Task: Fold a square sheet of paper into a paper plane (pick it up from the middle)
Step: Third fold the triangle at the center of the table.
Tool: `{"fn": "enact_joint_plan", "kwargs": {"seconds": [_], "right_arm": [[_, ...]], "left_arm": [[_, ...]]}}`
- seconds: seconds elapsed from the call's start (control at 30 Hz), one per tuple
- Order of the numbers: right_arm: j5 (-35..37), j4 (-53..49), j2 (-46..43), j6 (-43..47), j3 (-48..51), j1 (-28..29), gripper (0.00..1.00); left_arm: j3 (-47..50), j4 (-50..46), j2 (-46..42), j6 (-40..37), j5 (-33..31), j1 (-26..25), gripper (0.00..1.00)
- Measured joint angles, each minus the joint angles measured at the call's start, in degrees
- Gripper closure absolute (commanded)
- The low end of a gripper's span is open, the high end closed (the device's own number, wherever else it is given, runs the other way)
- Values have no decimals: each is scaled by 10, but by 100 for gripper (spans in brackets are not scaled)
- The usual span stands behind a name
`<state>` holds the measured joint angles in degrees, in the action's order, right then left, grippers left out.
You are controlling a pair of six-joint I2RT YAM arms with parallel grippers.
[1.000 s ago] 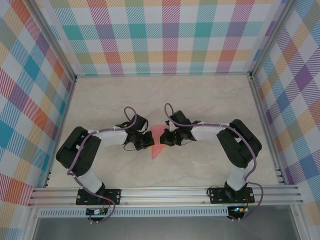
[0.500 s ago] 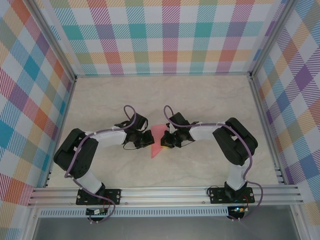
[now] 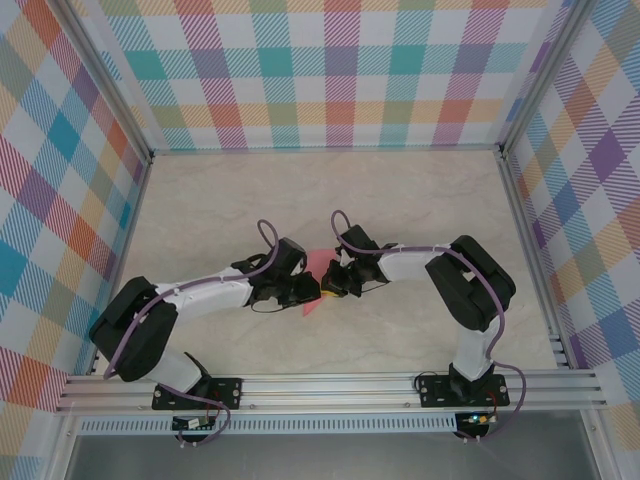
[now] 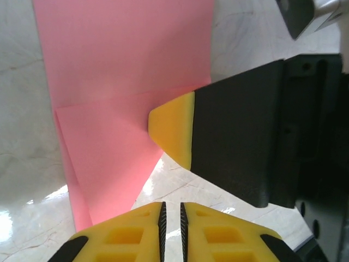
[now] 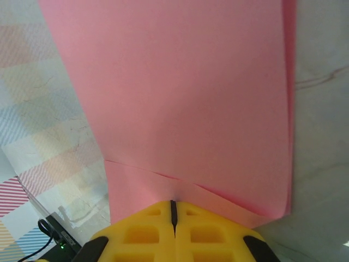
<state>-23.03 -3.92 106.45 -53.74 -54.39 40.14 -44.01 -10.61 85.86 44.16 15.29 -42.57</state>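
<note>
The square sheet of paper (image 3: 317,262) is salmon pink and creased into a narrow pointed shape at the table's middle. It lies between both grippers. My right gripper (image 3: 328,284) is shut, and in the right wrist view its tips (image 5: 173,203) press on the folded flap of the paper (image 5: 185,98). From the left wrist camera I see that same yellow fingertip (image 4: 174,131) at the flap's edge on the paper (image 4: 125,60). My left gripper (image 3: 303,290) sits just left of it. Its jaws (image 4: 172,206) stand slightly parted over the edge of the paper, with nothing between them.
The marble tabletop (image 3: 420,200) has free room behind and to both sides. Checkered walls (image 3: 330,70) close off the back and sides. An aluminium rail (image 3: 330,385) runs along the near edge by the arm bases.
My left arm has stretched out to the right, towards the paper, and its jaws have gone from shut to slightly parted. The right gripper has hardly moved.
</note>
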Motion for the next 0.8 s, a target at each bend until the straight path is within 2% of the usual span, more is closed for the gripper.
{"fn": "enact_joint_plan", "kwargs": {"seconds": [0.3,0.8], "right_arm": [[0,0,0,-16,0,0,96],[-2,-2,2,-16,-3,0,95]], "left_arm": [[15,2,46,20,-5,-2,88],[14,-7,48,24,-30,-2,88]]}}
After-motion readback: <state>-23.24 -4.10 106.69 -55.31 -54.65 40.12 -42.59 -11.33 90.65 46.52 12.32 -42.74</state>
